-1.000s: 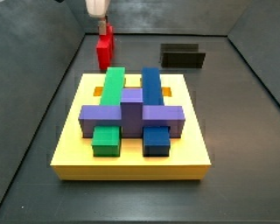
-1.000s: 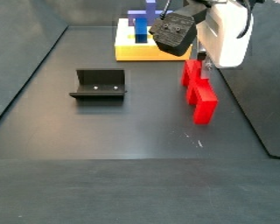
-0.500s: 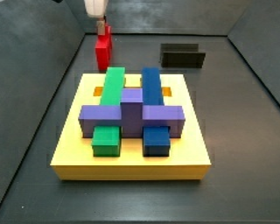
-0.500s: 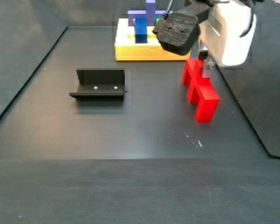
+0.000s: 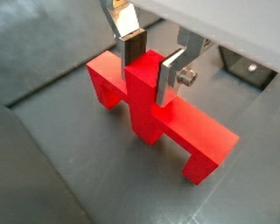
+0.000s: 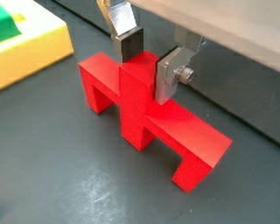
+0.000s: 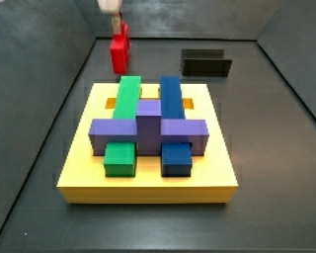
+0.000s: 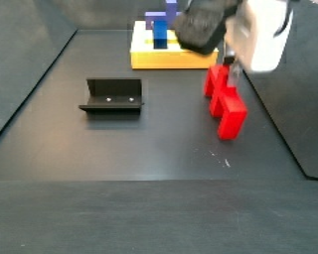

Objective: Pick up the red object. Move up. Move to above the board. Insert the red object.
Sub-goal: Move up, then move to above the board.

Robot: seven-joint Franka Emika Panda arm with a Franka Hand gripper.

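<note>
— Jaws first: how do they stand?

— Clamped, as far as the wrist views show; the gripper (image 6: 152, 63) has its silver fingers (image 5: 171, 73) pressed on either face of the red piece's (image 6: 149, 118) central stem, with no gap visible at the pads; I'd judge it a firm hold, though the far pad is partly hidden.

— And where's the red piece sitting?

— Standing on its legs on the dark floor (image 8: 135, 149), or only just clear of it; in a side view it's beyond the far edge of the yellow board (image 7: 82, 168), well apart from the slots; the small dark bracket (image 8: 111, 96) stands off to one side, out of the way.

— So the step in hand is the lift?

— I'd say so; draw straight up, no sideways pull, so the stem doesn't twist between the plates; get the legs clear above the purple, green and blue blocks (image 7: 147, 119) before travelling to the board; keep the piece upright so its legs stay square to the slots.
</note>
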